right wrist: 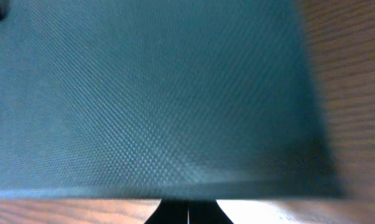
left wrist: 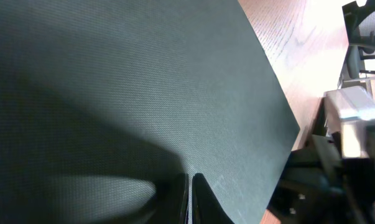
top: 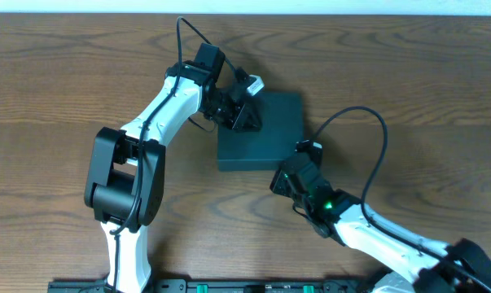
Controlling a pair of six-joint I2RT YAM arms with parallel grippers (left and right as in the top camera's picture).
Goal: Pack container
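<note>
The container [top: 269, 134] is a dark teal-black square box lying flat on the wooden table with its lid down. My left gripper [top: 247, 118] is over the middle of its lid, fingers together. In the left wrist view the shut fingers [left wrist: 188, 199] rest against the textured lid [left wrist: 143, 81]. My right gripper [top: 287, 174] is at the box's near right corner. In the right wrist view its shut fingers [right wrist: 187, 214] meet the box's near edge, and the lid [right wrist: 150, 93] fills the view. The inside of the box is hidden.
The wooden table [top: 408, 73] stretches on all sides of the box. My right arm's wrist [left wrist: 355, 118] shows beyond the box's edge in the left wrist view. Black cables [top: 367, 122] arc from both arms.
</note>
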